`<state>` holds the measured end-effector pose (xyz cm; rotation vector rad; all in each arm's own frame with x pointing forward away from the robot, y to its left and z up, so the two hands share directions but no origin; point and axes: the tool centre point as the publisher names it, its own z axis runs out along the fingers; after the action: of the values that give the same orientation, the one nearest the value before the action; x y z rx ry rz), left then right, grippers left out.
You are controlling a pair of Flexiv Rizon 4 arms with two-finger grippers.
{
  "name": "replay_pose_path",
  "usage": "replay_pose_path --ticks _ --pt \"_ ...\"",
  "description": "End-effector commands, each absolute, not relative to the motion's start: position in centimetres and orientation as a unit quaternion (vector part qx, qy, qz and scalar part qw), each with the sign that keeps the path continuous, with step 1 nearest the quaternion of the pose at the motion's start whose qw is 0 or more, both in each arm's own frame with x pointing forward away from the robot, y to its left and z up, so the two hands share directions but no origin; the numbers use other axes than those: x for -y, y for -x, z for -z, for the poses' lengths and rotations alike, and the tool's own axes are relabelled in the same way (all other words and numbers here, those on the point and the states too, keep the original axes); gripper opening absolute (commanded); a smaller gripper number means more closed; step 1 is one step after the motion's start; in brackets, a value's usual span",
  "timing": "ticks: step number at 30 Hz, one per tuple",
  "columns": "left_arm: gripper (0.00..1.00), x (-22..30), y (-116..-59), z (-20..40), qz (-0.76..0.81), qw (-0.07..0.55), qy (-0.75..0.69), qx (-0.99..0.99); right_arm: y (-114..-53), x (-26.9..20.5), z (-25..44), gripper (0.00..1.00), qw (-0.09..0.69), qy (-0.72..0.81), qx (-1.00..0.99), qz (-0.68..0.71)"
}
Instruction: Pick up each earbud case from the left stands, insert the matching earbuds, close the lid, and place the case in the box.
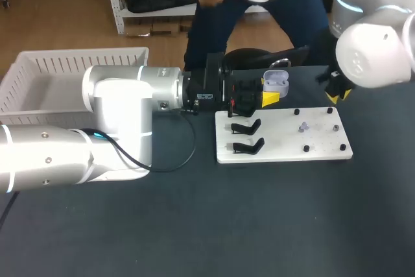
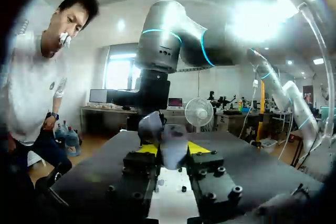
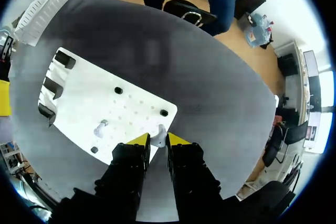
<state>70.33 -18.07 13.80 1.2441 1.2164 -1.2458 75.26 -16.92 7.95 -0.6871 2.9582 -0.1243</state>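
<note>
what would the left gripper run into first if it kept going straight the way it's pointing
Probably my right arm. The left gripper, shut on the open case, points across the table at it, and nothing shows between them. Depth is hard to judge, so it might pass just beside the arm.

My left arm [image 1: 123,95] comes in from the left and lies level across the table toward the middle. Its gripper [image 2: 167,150] is clamped on the earbud case [image 1: 276,81] from both sides. My right arm [image 1: 373,50] comes down at the far right, its gripper [image 3: 158,141] pointing downward, fingers nearly together, pinching a small white earbud [image 3: 159,135].
</note>
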Motion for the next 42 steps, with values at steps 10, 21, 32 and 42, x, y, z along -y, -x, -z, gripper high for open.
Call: replay_pose_path --ticks 10,21,32,42 --pt "0.0 18.1 -70.5 -13.7 0.512 0.48 -0.51 -0.498 -70.2 15.8 -15.6 0.0 0.028 0.152 -0.987 0.049" --pt "0.0 18.1 -70.5 -13.7 0.512 0.48 -0.51 -0.498 -67.9 15.1 -17.7 0.0 0.031 0.119 -0.991 0.061" --pt "0.0 18.1 -70.5 -13.7 0.512 0.48 -0.51 -0.498 -68.5 14.8 -18.5 0.0 0.039 -0.015 -0.999 0.035" --pt "0.0 18.1 -70.5 -13.7 0.512 0.48 -0.51 -0.498 -67.1 11.5 -20.9 0.0 0.085 -0.275 -0.958 -0.013"
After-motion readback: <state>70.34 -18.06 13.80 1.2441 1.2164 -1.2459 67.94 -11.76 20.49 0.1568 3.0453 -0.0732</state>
